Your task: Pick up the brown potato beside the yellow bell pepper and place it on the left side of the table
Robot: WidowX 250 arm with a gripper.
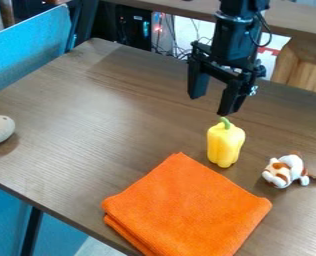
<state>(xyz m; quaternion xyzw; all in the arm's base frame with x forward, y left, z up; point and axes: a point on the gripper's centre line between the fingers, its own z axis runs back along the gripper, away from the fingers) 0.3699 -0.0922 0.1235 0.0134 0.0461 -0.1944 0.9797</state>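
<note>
Just below spread, empty jaws, yellow pepper [225,145] is seen beside folded orange cloth [187,207]; judged light, stiff, slippery, best pinched across mid-sides.

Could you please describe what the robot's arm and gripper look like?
The arm is black, with chunky jointed sections and a thin black cable looping beside it. The gripper is also black, with two thick, blocky fingers.
</note>
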